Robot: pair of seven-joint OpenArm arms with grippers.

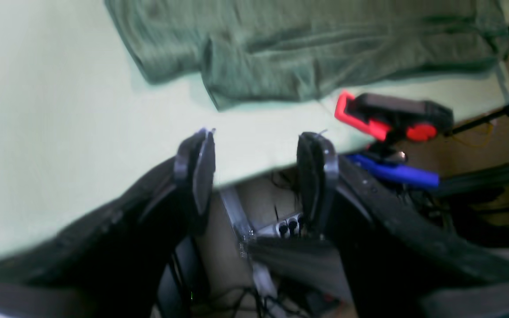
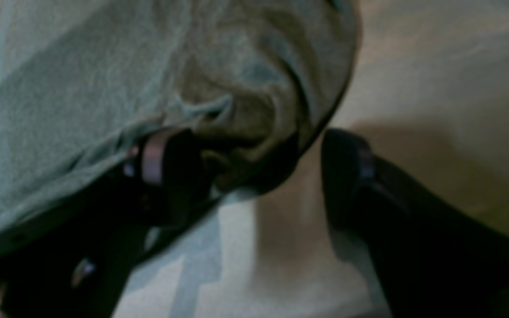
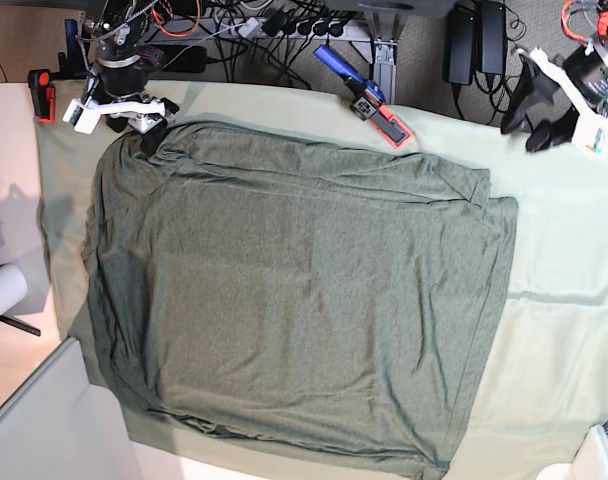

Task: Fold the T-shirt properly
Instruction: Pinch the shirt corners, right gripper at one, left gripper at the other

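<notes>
Olive T-shirt [image 3: 294, 320] lies spread; both claws gape, right claw [image 2: 254, 172] straddling its corner edge.

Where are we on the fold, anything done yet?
Done: the T-shirt lies spread over the pale cloth, sleeves seemingly tucked in. In hand: the right gripper stands open at a bunched shirt corner, not closed on it. The left gripper hangs open near the table edge. Left: the main body folds.

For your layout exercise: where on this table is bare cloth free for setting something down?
Free: the pale sheet between the T-shirt and the table's right edge, and a thin strip behind the shirt. Crowded: the back-left corner, where the right gripper sits at the shirt, and by the red-and-blue clamp.
</notes>
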